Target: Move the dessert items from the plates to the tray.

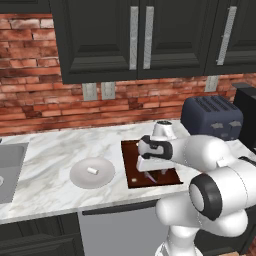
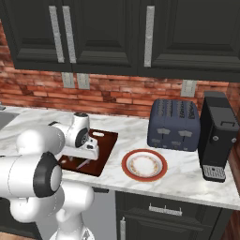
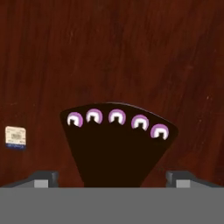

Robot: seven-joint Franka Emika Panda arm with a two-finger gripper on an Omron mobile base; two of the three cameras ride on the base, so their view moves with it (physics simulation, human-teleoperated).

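tabletop (image 1: 50, 150): marble, runs under the dark cabinets and brick wall, so everything I'm working on sits here.

toaster (image 2: 174, 123): dark blue, back right of the tabletop, next to a black coffee machine (image 2: 216, 136). Not touching either.

tray (image 1: 131, 150): dark reddish-brown board, right under my hand. From my hand camera it's basically all wood grain, with a little pale sticker-looking tag (image 3: 14, 137) off to one side.

grey plate (image 1: 80, 176): plain light grey, just left of the tray, and the white marshmallow piece (image 1: 93, 171) is lying on it.

red-rimmed plate (image 2: 144, 165): white with a red-orange rim, to the right of the tray and in front of the toaster. Nothing on it that I can see.

hand (image 1: 151, 175): down low over the tray, pointing at the board, fingers spread well apart with a wide gap between them. I'm not gripping anything.

brown wedge (image 3: 118, 142): dark chunk with a row of pinkish-white dots along its curved edge, lying flat on the tray between my two fingertips. Neither tip looks to be pressing on it.
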